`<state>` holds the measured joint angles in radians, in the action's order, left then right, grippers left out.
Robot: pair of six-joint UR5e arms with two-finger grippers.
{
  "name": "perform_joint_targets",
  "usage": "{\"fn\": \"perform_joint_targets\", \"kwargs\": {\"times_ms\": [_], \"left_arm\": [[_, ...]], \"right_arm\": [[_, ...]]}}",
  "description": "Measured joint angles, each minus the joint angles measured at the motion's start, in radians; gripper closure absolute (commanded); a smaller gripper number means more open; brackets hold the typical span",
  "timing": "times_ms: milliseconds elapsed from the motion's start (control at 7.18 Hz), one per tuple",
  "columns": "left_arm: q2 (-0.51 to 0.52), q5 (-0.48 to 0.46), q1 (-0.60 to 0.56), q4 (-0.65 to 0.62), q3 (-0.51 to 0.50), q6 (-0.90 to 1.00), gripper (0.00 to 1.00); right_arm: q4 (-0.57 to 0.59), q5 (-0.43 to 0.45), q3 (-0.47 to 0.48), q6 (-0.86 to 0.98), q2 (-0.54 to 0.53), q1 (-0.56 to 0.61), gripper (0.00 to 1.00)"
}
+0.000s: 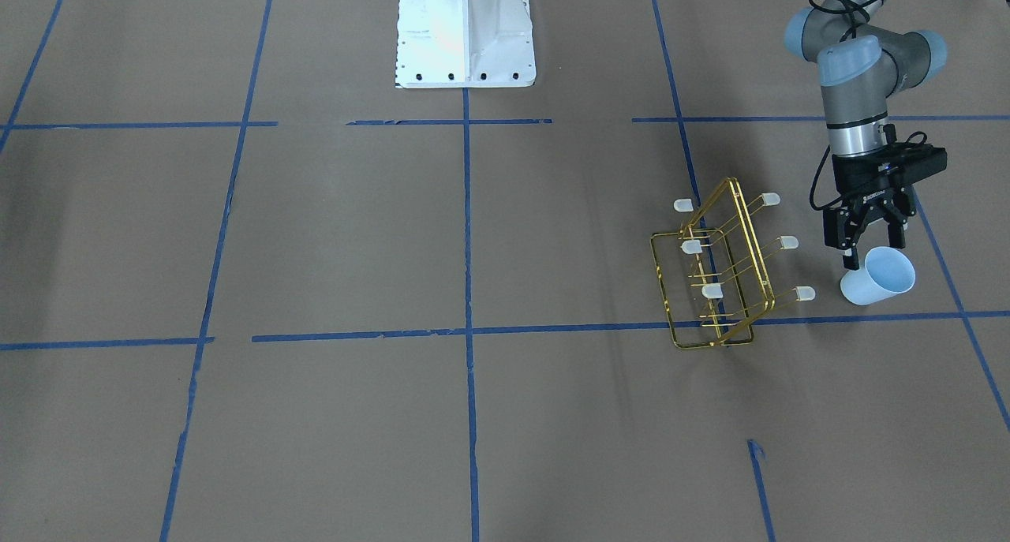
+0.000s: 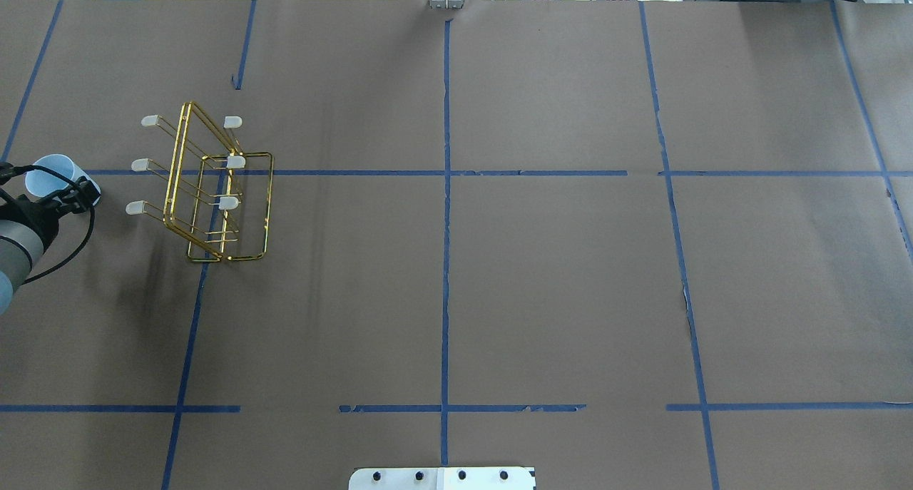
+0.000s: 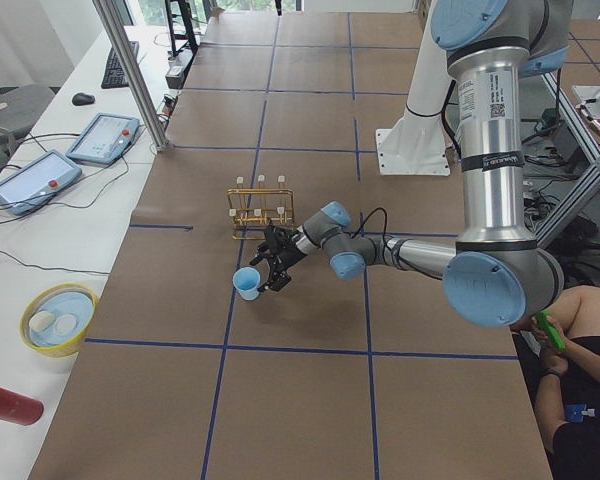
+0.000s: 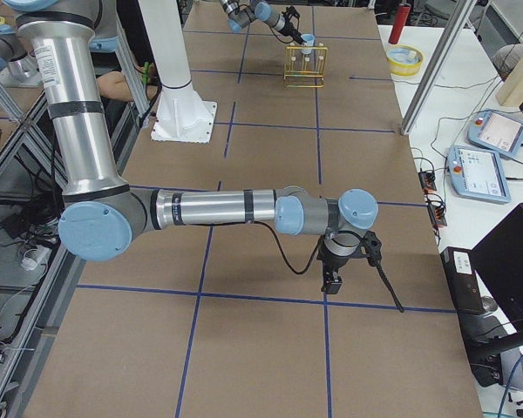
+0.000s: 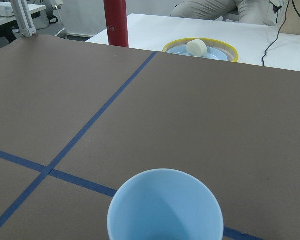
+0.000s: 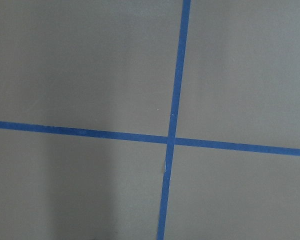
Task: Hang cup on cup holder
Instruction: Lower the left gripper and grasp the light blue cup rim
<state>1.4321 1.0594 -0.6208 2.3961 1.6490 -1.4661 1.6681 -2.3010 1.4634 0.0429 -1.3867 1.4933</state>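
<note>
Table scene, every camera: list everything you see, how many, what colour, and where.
table: one, brown paper, blue tape grid
cup holder: one, gold wire, table's left part
cup: one, pale blue, upright beside cup holder
bowl: one, yellow-rimmed, on white bench
red cylinder: one, beside bowl
teach pendants: two, grey, same bench
robot base: one, white, table edge
left gripper: black, fingers spread, at cup
right gripper: black, over bare paper

the cup (image 1: 878, 280) looks like smooth pale-blue plastic, faintly glossy. the cup holder (image 1: 714, 278) is shiny gold wire with whitish, perhaps rubbery caps (image 1: 804, 293). the table (image 1: 355, 242) wears matt brown paper crossed by blue tape (image 1: 467, 234).
</note>
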Motion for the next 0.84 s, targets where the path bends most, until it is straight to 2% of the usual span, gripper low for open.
{"fn": "perform_joint_targets", "kwargs": {"times_ms": [835], "left_arm": [[0.086, -0.141, 0.009, 0.005, -0.123, -0.032, 0.00]], "right_arm": [[0.000, 0.000, 0.000, 0.000, 0.000, 0.001, 0.00]]}}
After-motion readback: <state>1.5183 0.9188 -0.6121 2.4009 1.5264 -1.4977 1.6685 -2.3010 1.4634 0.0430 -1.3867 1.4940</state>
